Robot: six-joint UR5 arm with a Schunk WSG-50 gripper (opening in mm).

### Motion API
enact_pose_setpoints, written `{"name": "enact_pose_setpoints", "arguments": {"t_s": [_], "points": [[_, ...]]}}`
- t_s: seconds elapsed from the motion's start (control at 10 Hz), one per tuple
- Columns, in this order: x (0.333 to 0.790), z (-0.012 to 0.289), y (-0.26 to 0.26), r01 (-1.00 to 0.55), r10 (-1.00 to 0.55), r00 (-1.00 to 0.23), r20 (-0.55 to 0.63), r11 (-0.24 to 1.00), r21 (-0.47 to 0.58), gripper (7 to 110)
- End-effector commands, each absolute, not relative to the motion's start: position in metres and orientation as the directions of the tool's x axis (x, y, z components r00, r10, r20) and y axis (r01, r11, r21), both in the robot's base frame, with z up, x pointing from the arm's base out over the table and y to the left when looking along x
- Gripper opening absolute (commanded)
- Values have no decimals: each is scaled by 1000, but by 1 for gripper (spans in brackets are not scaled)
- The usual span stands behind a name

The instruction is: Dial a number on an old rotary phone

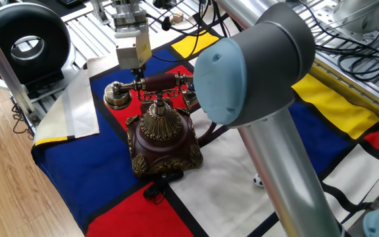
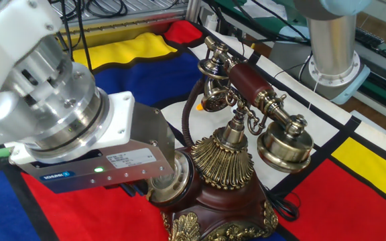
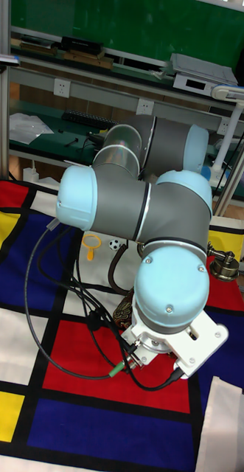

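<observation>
The old rotary phone [image 1: 163, 135] stands on a red, blue, yellow and white cloth, with its maroon-and-brass handset [image 1: 151, 84] lying across the brass cradle. My gripper [image 1: 137, 70] hangs over the far side of the phone, just behind the handset. In the other fixed view its grey housing [image 2: 122, 157] sits right against the brass dial [image 2: 171, 177], which looks blurred. The fingers are hidden behind the housing. In the tall view my arm covers most of the phone, and only one brass end of the handset [image 3: 228, 264] shows.
A big black ring-shaped device [image 1: 25, 43] stands at the back left, next to a beige cloth [image 1: 77, 108]. My arm's large elbow [image 1: 255, 66] fills the foreground. The arm's base [image 2: 330, 63] is behind the phone. A small ball [image 1: 260, 179] lies on a white patch.
</observation>
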State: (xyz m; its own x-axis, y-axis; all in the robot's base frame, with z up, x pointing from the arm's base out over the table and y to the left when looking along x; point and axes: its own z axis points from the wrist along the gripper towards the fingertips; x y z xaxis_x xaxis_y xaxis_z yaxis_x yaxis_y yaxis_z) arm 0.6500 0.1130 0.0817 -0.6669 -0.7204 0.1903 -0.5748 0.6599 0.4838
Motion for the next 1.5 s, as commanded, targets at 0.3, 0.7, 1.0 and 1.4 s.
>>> {"name": "enact_pose_setpoints", "arguments": {"t_s": [0.3,0.7,1.0,1.4], "points": [[655,105,104,-541,-705,-680,201,668,510,7],[679,97,114,-540,-660,-732,170,714,446,7],[715,104,156,-462,-530,-848,9,747,477,7],[795,97,128,-359,-322,-926,-198,914,191,7]]}}
